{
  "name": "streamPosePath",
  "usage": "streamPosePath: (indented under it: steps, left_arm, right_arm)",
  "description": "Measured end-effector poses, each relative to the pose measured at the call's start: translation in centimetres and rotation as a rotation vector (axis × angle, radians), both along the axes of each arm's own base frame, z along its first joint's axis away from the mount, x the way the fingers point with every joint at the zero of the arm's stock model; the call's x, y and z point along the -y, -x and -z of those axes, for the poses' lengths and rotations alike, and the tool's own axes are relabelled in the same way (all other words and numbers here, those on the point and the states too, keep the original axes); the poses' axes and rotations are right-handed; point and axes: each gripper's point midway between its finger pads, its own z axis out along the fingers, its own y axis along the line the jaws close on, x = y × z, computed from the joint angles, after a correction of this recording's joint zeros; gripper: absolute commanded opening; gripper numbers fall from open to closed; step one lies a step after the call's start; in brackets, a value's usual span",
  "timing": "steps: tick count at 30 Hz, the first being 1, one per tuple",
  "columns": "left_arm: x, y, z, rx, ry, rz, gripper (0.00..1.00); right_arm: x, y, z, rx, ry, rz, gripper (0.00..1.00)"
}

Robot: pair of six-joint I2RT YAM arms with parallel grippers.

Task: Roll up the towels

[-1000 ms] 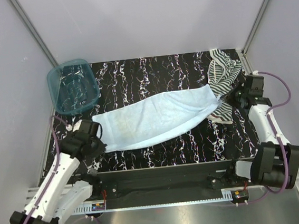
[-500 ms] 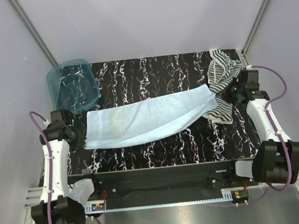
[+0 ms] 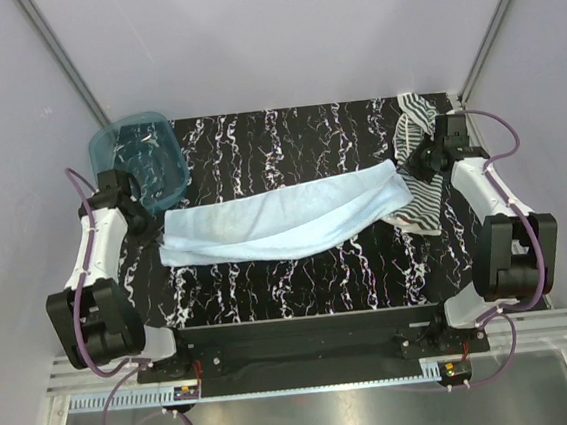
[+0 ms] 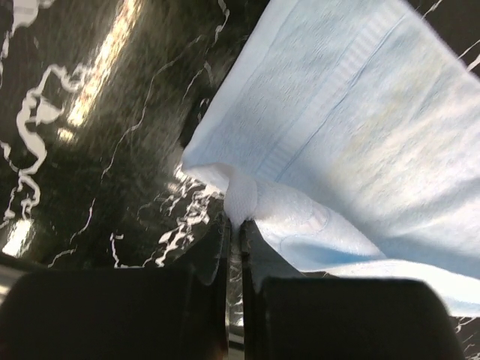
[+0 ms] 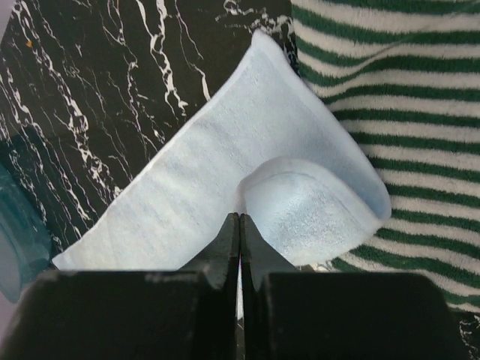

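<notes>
The blue towel (image 3: 284, 217) lies stretched across the middle of the bench (image 3: 286, 137), pinched at both ends. The left jaws are clenched on its left corner, with a small tuft of cloth squeezed between them in the left wrist view (image 4: 241, 196). The right jaws are clenched on the folded-over right end (image 5: 300, 206), just where it overlaps the striped towel (image 3: 421, 154). A second ago the cloth sat on a slant, wide and slack, with its left end sagging toward the near edge. Since then the left arm (image 3: 100, 240) has swung outward and away, and it is now close beside the teal tub (image 3: 138, 161). The right arm (image 3: 481, 178) has moved a little toward the far edge and inward. That has pulled the towel nearly level, straighter and narrower, and it looks doubled along its length. This reads as the flattening step before any rolling, because neither towel shows a roll yet. The striped towel sits crumpled in the far right corner with one flap under the blue one, so it may drag along if the right end is moved much further.
</notes>
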Motion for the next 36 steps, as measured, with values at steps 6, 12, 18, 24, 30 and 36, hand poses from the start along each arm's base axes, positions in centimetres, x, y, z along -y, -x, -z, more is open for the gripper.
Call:
streamPosePath:
  steps: [6,12,18,24,30,36]
  left_arm:
    - [-0.5,-3.1,-0.6,0.030,0.002,0.012,0.00]
    - [-0.2,-6.1,-1.2,0.045,0.008,0.036,0.00]
    - [0.9,-8.6,0.1,0.014,0.010,0.079,0.00]
    - [0.9,-9.8,1.3,-0.020,0.009,0.083,0.00]
    - [0.3,-10.7,1.6,-0.027,-0.016,0.070,0.00]
    - [-0.1,-11.2,2.4,-0.050,-0.026,0.060,0.00]
  right_arm:
    - [1.2,-2.6,-1.4,0.040,0.025,0.032,0.00]
    - [2.6,-4.7,-2.2,0.059,0.039,0.064,0.00]
    - [2.8,-6.0,-0.8,0.032,0.041,0.068,0.00]
    - [2.9,-6.6,1.1,-0.010,0.041,0.066,0.00]
    - [3.1,-7.6,2.2,-0.026,0.045,0.062,0.00]
    - [3.2,-8.3,3.3,-0.045,0.047,0.057,0.00]
